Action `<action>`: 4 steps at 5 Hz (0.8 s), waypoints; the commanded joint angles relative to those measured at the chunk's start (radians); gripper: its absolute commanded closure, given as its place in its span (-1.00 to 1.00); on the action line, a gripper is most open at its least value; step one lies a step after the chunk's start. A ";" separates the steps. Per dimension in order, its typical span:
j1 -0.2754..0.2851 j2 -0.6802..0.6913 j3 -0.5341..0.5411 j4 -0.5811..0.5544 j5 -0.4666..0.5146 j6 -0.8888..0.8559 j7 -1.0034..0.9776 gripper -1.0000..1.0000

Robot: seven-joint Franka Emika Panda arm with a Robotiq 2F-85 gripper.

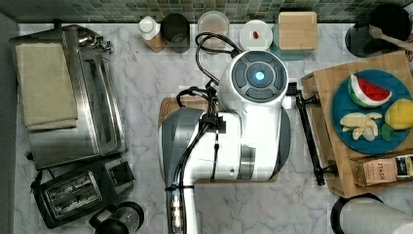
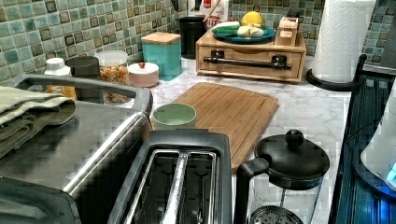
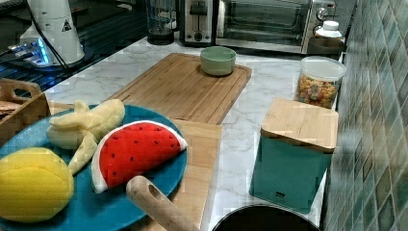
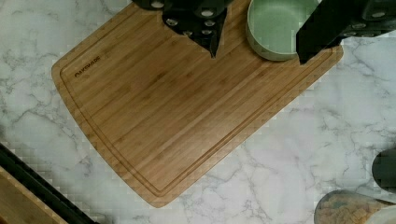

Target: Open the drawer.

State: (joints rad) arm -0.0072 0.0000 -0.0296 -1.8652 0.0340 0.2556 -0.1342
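Marble counter (image 2: 322,112); cutting board (image 2: 229,109) fronts drawer (image 2: 250,58).

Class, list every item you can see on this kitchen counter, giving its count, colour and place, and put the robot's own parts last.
drawer: 1, light bamboo with black bar handle, shut, under the blue plate
blue plate: 1, on the drawer unit, holding toy watermelon, lemon and banana
cutting board: 1, bamboo, flat on the marble counter
bowl: 1, pale green, on the cutting board's corner
teal box: 1, wooden lid, by the tiled wall
cereal jar: 1, clear, by the wall
toaster oven: 1, silver, folded cloth on top
toaster: 1, black
French press: 1, black lid
paper towel roll: 1, white, on a black stand
robot arm: 1, white, above the board
gripper: 1, black, open, over the board and bowl
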 commanded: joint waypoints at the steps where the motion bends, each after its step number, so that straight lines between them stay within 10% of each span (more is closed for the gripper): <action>1: -0.003 -0.001 -0.004 -0.004 0.008 0.001 -0.001 -1.00; 4: -0.011 -0.051 -0.018 -0.065 -0.066 -0.045 -0.266 -1.00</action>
State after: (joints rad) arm -0.0020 0.0109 -0.0357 -1.9189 -0.0038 0.2288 -0.2944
